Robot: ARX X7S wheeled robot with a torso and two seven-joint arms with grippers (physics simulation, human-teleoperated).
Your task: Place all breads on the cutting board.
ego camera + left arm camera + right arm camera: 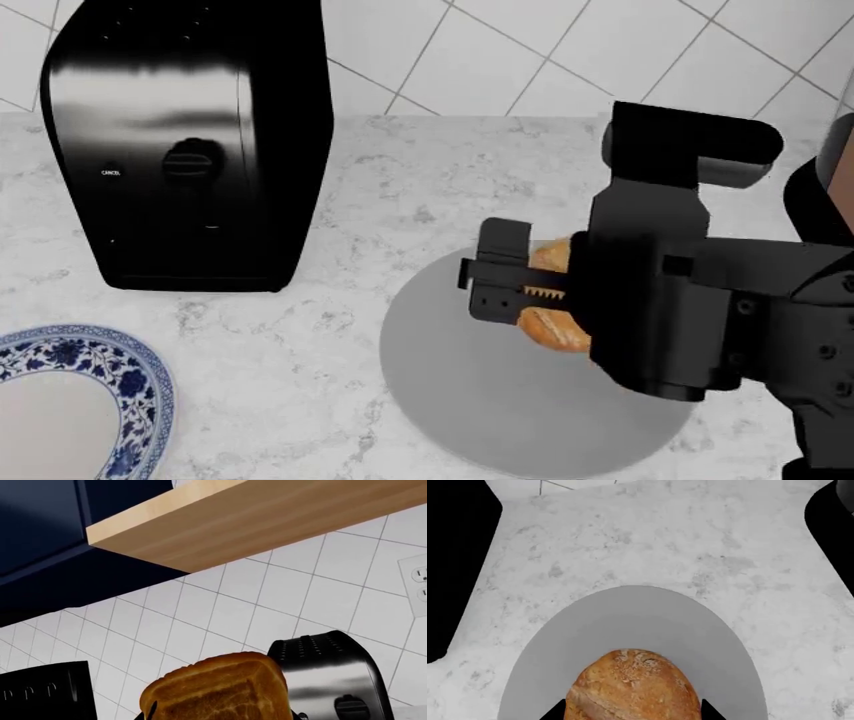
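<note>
Two pincers each clamp a bread. The right gripper [523, 292] grips the crusty roll [634, 687] over the grey plate [441, 380]. Only the left wrist view shows the left gripper [217, 715] holding the orange-brown slice [217, 687] near a toaster [330, 672], white tiles behind; the marble counter [400, 200] fills the head view's middle.

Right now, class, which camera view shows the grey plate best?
The right wrist view: the grey plate fills the middle, its rim clear, a roll held over it. The head view shows the plate partly hidden by the right gripper. The left wrist view misses it.
</note>
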